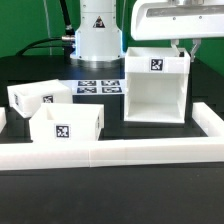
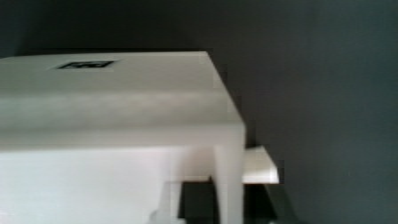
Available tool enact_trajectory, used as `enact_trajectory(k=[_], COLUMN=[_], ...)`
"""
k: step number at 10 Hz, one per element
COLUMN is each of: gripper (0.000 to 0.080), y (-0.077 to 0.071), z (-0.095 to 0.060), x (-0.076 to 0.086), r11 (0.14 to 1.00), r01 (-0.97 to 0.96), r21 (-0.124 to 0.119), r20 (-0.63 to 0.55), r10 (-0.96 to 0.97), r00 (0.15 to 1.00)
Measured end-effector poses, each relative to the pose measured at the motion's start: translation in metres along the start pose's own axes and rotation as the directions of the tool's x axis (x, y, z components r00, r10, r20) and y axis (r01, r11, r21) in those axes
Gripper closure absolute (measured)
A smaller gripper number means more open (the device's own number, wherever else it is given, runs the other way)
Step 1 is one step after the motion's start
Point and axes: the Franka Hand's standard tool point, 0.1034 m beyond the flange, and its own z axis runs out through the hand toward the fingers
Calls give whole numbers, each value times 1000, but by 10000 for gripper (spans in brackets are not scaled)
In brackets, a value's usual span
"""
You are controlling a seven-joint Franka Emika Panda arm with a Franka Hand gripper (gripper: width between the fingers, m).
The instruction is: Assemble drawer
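Observation:
The large boxy hollow housing [image 1: 155, 85] stands on the table on the exterior view's right, its open side facing the camera and a tag on its upper front. My gripper [image 1: 180, 46] holds its top right corner. In the wrist view the housing [image 2: 107, 110] fills most of the picture. Its thin side wall runs between my fingers [image 2: 199, 205], and my gripper [image 2: 230, 202] is shut on that wall. Two small open-top trays sit on the exterior view's left, one farther back [image 1: 38, 95] and one nearer [image 1: 68, 124].
A long low white wall [image 1: 110, 152] runs along the front and turns back at the exterior view's right [image 1: 210, 122]. The marker board [image 1: 97, 86] lies behind the trays, in front of the robot base [image 1: 97, 35].

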Motion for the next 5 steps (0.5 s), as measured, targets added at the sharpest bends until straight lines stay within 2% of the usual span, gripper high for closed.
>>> enact_trajectory(k=[5], gripper=[762], y=[7], z=[-1], x=[71], r11=[1000], r01=[3], r21=[19], r20=[-60], r10=[-2], r00=[998])
